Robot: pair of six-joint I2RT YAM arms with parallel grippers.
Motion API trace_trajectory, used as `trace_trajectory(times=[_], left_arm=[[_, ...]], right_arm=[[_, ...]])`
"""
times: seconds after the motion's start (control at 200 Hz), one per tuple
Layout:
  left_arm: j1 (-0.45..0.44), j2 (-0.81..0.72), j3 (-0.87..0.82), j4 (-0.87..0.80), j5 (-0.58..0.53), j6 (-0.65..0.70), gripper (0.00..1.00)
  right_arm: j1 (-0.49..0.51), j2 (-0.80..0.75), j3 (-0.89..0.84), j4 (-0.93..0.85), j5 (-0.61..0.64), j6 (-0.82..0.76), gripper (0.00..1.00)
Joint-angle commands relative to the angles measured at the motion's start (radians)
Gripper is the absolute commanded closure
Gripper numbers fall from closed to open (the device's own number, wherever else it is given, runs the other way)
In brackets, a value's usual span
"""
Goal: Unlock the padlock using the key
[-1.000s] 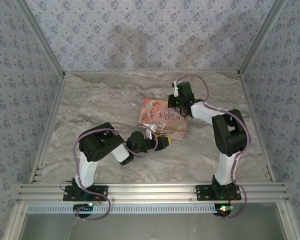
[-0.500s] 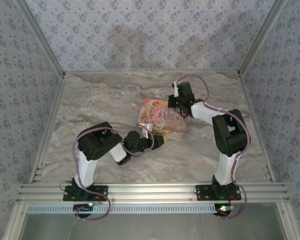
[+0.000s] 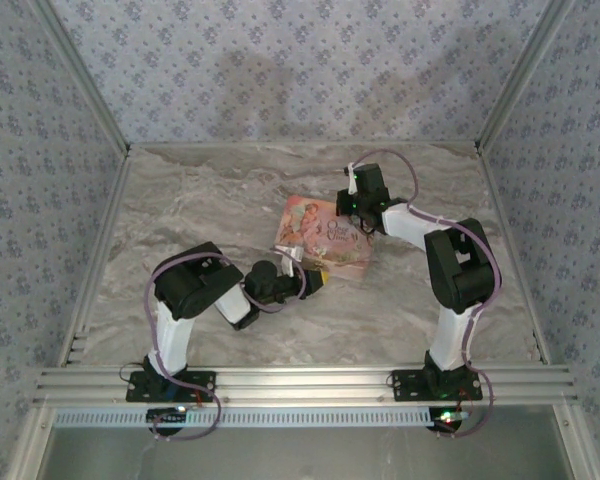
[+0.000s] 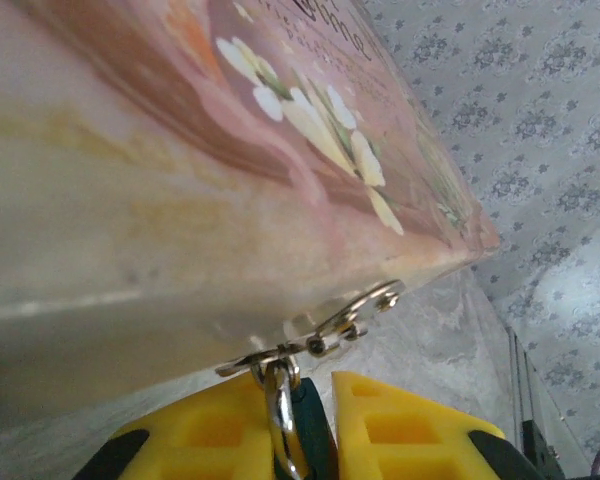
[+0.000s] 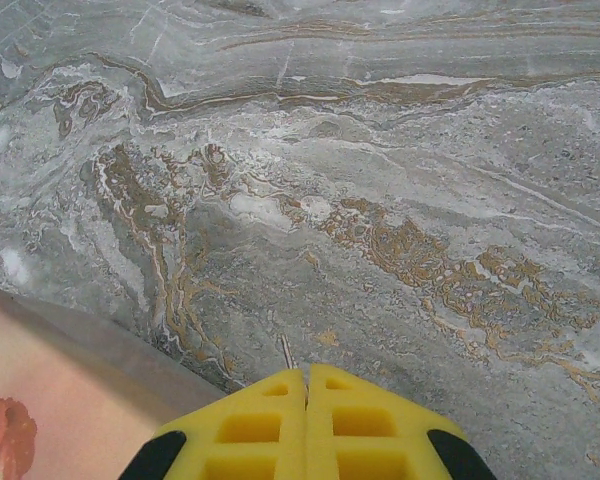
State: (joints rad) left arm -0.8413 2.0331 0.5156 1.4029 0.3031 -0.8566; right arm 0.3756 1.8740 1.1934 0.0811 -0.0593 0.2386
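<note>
The teal padlock point(image 4: 318, 440) hangs by its silver shackle point(image 4: 278, 400) from the metal hasp point(image 4: 325, 338) on the pink illustrated box point(image 3: 320, 232). My left gripper point(image 4: 310, 395) is shut on the padlock's body, its yellow fingers point(image 4: 400, 425) on either side, at the box's near edge point(image 3: 315, 281). My right gripper point(image 5: 307, 375) is shut on the key point(image 5: 286, 353); just a thin silvery tip sticks out past the fingertips. It hovers over the marble by the box's far right side point(image 3: 363, 222). The padlock's keyhole is hidden.
The pink box point(image 4: 180, 150) looms close over the left fingers, and its corner point(image 5: 40, 400) lies at the lower left of the right wrist view. Marble tabletop point(image 3: 200, 200) spreads around, bounded by aluminium rails point(image 3: 300, 380) and patterned walls.
My left gripper has drawn back slightly to the left with the padlock, tugging the box's near edge with it. The right arm has held still.
</note>
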Motion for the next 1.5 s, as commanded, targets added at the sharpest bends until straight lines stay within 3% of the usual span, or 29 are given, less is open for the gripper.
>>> trace_trajectory(times=[0.0, 0.295, 0.6, 0.919, 1.124, 1.234, 1.499], left_arm=[[0.024, 0.012, -0.023, -0.066, 0.037, -0.089, 0.88], [0.039, -0.067, 0.001, -0.197, 0.076, -0.109, 0.97], [0.046, -0.158, 0.042, -0.348, 0.058, -0.119, 0.97], [0.046, -0.174, 0.064, -0.353, 0.054, -0.133, 0.97], [0.04, -0.169, 0.056, -0.337, 0.05, -0.142, 0.96], [0.036, -0.163, 0.046, -0.318, 0.047, -0.149, 0.96], [0.028, -0.153, 0.025, -0.294, 0.038, -0.173, 0.95]], right_arm=[[-0.003, -0.002, -0.023, -0.106, -0.011, 0.002, 1.0], [-0.04, -0.052, 0.03, -0.155, -0.024, -0.015, 1.0], [-0.124, -0.198, -0.043, -0.163, -0.007, 0.023, 1.0], [-0.137, -0.362, -0.219, -0.261, 0.238, 0.11, 1.0], [-0.12, -0.356, -0.283, -0.28, 0.321, 0.151, 1.0], [-0.101, -0.321, -0.287, -0.264, 0.303, 0.168, 1.0], [-0.028, -0.18, -0.164, -0.257, 0.299, 0.139, 1.0]])
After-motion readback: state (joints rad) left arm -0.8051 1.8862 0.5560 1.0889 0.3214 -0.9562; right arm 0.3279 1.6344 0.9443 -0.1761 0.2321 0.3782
